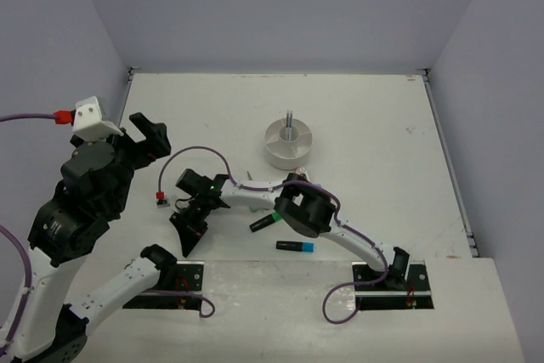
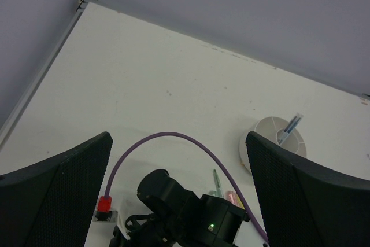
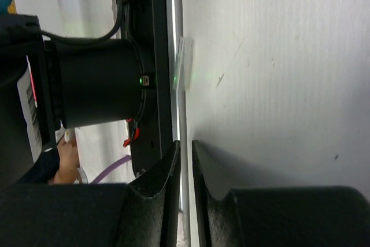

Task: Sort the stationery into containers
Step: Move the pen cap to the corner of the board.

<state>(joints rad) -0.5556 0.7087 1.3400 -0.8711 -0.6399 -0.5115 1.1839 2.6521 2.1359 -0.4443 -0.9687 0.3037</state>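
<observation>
right gripper [image 3: 186,146]: jaws stood almost pressed together, nothing seen between | left gripper [image 2: 178,143]: spread wide, idle | advice: right jaws probably needed widening, then squaring across the green highlighter [image 1: 265,224] mid-barrel

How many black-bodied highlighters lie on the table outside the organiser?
2. The green highlighter lies beside the right arm; the blue highlighter lies just nearer the front edge. Others may be hidden under the arm.

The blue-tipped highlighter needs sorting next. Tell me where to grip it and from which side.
Take the blue-tipped highlighter at mid-length on its black body, coming straight down from above. It lies flat on the table, long axis left to right in the top view, bare surface along both long sides, so jaws closing across its narrow width should probably seat cleanly.
</observation>
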